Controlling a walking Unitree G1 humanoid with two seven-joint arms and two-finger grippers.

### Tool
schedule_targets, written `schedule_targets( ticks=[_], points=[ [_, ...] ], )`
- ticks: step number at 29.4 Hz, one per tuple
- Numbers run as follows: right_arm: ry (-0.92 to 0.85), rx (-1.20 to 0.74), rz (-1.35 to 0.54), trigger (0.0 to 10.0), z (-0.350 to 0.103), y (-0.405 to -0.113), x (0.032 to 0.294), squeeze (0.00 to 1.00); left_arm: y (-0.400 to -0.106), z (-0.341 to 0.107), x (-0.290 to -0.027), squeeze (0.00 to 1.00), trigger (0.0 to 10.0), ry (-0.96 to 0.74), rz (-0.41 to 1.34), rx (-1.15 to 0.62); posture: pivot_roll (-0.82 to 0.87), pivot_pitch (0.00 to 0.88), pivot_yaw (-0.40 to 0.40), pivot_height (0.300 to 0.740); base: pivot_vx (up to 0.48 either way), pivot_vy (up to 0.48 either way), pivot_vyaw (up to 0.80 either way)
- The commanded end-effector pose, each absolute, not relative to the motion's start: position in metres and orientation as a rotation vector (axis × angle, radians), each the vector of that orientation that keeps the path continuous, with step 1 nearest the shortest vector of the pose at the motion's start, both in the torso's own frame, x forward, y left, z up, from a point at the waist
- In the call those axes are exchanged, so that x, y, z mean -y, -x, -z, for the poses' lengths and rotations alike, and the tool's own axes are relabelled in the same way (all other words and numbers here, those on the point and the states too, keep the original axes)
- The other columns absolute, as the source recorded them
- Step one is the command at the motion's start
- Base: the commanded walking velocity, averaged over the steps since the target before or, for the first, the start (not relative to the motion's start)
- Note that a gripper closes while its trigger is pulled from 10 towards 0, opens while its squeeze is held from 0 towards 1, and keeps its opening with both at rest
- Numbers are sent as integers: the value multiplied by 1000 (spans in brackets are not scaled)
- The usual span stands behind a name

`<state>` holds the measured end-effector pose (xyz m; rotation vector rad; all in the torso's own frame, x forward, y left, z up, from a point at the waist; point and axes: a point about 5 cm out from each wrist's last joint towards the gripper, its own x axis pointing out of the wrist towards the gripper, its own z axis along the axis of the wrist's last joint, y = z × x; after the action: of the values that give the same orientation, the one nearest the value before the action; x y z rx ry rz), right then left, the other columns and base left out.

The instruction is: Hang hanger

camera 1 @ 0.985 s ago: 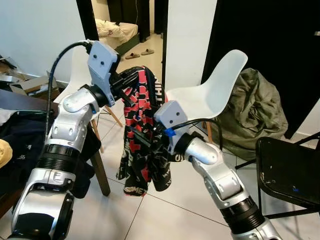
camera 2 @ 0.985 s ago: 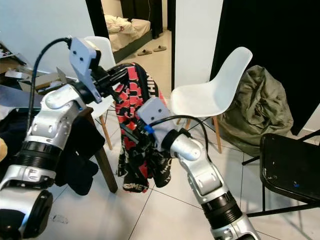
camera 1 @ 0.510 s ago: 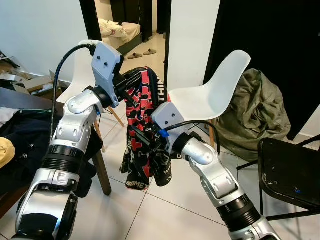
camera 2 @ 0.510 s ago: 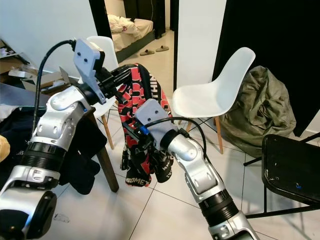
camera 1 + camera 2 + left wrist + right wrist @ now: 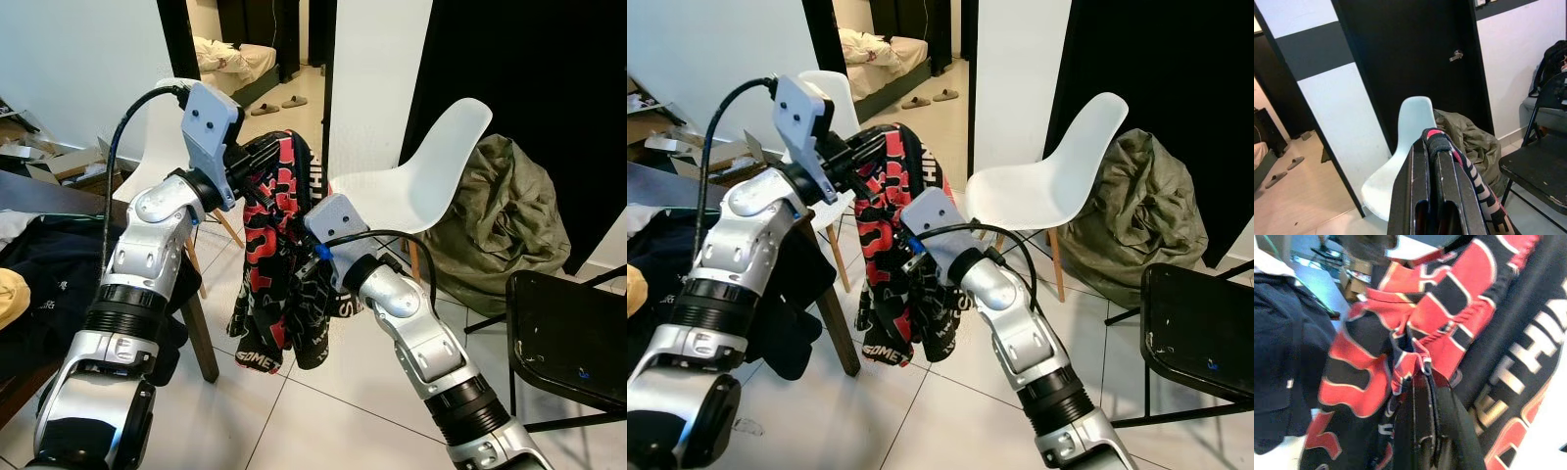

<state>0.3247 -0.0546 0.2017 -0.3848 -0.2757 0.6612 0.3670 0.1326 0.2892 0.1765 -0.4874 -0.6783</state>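
Left tool point(image 5: 263, 162) is up in the upper-left centre of the head view, fingers point(image 5: 1442, 196) pinched together on the top of a red-and-black garment point(image 5: 279, 245); fabric drapes over the fingertips. Garment hangs from there down toward the tiled floor point(image 5: 323, 411), frame centre. Right tool point(image 5: 312, 272) is lower, mid-frame, pressed into the garment's middle, fingers narrow with a fold of cloth bunched at their tips point(image 5: 1415, 377). No hanger can be made out under the cloth. White chair point(image 5: 421, 176) sits just behind, right of centre, olive bag point(image 5: 500, 215) beyond it, black chair point(image 5: 568, 343) at lower right. Dark clothes point(image 5: 49, 264) lie on the surface point(image 5: 29, 196) at left.
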Motion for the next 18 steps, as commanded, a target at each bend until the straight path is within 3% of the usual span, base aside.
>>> schedule_targets(
  ticks=[1,5,7,11,12,13,14,15,18],
  points=[
    [370,299,-704,9765,-205,-322,49,0,-364,-304,-128,0,0,-173,685,545,-37,0,43,740,0,0,0],
    [356,300,-745,10000,-204,-318,45,0,-364,-304,-126,0,0,-170,686,544,-37,0,43,740,0,0,0],
    [336,303,-771,10000,-204,-315,43,1000,-364,-304,-125,0,0,-166,687,545,-42,0,45,740,0,0,0],
    [330,304,-773,10000,-204,-314,43,1000,-364,-304,-124,0,0,-165,688,547,-41,0,46,740,0,0,0],
    [332,302,-769,10000,-204,-315,43,725,-364,-304,-124,0,0,-164,690,548,-42,0,46,740,0,0,0],
    [334,300,-763,10000,-204,-315,43,173,-364,-305,-123,0,0,-163,691,550,-41,0,46,740,0,0,0],
    [334,300,-763,10000,-204,-315,43,173,-364,-305,-123,0,0,-163,691,550,-41,0,46,740,0,0,0],
    [336,298,-761,10000,-204,-315,43,0,-364,-305,-122,0,0,-162,692,551,-41,0,46,740,0,0,0],
    [336,294,-749,10000,-203,-317,42,0,-363,-306,-120,0,0,-155,699,555,-30,0,42,740,0,0,0]
  ],
)
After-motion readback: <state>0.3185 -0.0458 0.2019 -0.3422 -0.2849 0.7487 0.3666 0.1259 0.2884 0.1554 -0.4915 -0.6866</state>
